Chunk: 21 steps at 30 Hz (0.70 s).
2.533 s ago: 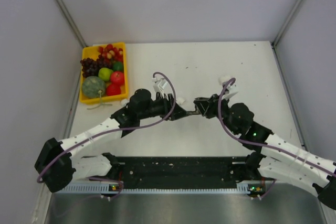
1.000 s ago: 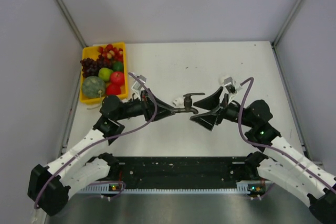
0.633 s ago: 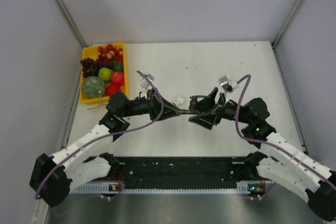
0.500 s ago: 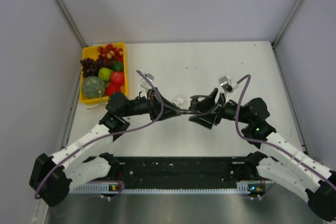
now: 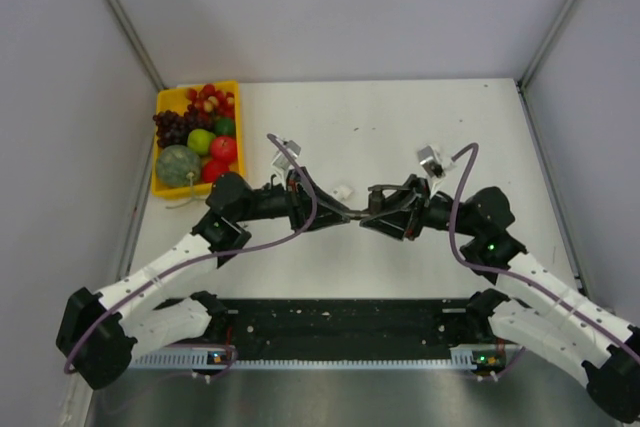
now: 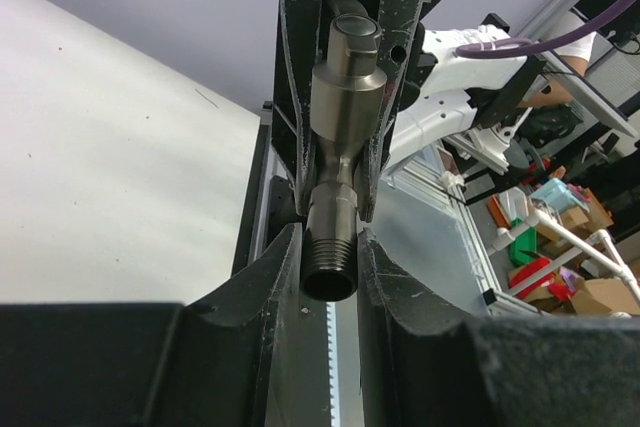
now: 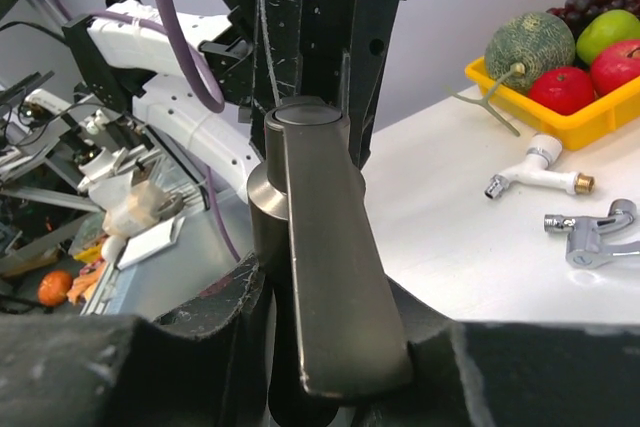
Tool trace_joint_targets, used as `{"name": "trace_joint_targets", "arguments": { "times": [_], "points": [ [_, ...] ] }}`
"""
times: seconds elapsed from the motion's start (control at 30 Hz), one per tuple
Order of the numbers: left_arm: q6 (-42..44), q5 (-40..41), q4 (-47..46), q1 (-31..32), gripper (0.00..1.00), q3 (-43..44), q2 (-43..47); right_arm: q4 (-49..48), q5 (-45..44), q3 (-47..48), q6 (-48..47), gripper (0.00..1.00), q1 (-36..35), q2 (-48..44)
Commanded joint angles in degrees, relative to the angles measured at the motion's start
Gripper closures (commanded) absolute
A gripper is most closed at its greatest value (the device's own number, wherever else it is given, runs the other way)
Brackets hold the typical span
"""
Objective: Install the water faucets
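A dark grey metal faucet (image 5: 356,213) with a lever handle hangs above the table between my two grippers. My left gripper (image 5: 334,209) is shut on its threaded end (image 6: 330,265), and the body (image 6: 345,97) points toward my right gripper. My right gripper (image 5: 377,211) is shut on the lever end; its fingers (image 7: 225,312) close around the body under the lever (image 7: 330,277). A white-bodied faucet (image 7: 535,169) and a silvery faucet (image 7: 590,232) lie on the table beyond. A small white fitting (image 5: 342,190) lies just behind the grippers.
A yellow tray (image 5: 160,185) of toy fruit stands at the back left and also shows in the right wrist view (image 7: 560,125). Small parts lie on the table (image 5: 283,144) and behind the right arm (image 5: 431,159). A black rail (image 5: 340,327) runs along the near edge.
My right gripper, wide open a second ago, has moved left and closed round the faucet's lever end. My left gripper has kept hold of the faucet and shifted a little to the right.
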State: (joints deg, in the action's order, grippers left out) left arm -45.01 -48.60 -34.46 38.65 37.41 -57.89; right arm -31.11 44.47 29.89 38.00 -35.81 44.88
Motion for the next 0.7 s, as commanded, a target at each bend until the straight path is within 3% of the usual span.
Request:
{"name": "trace_joint_targets", "arguments": {
  "times": [0.0,0.07,0.13,0.23,0.47,0.67],
  "points": [
    [2.99,1.57,2.01,0.46,1.0,3.63,1.2,2.8,-1.83,0.17,-3.19,1.0,0.22,-1.99],
    [6.15,3.68,8.49,0.46,0.82,4.95,1.72,6.05,-3.15,0.26,-4.59,1.0,0.3,-3.13],
    [11.06,7.71,16.66,0.46,0.54,7.14,2.69,10.79,-5.87,0.43,-7.31,1.0,0.3,-4.71],
    [18.79,15.7,30.89,0.46,0.33,10.39,4.36,19.57,-13.32,1.39,-10.83,1.0,0.31,-7.61],
    [30.5,41.0,58.06,0.37,0.16,21.46,0.6,39.79,-32.76,6.23,-16.28,1.0,0.22,-12.8],
    [32.8,54.92,68.47,0.37,0.1,31.4,-12.14,48.16,-44.28,7.03,-17.61,1.0,0.3,-16.75]
  ]
}}
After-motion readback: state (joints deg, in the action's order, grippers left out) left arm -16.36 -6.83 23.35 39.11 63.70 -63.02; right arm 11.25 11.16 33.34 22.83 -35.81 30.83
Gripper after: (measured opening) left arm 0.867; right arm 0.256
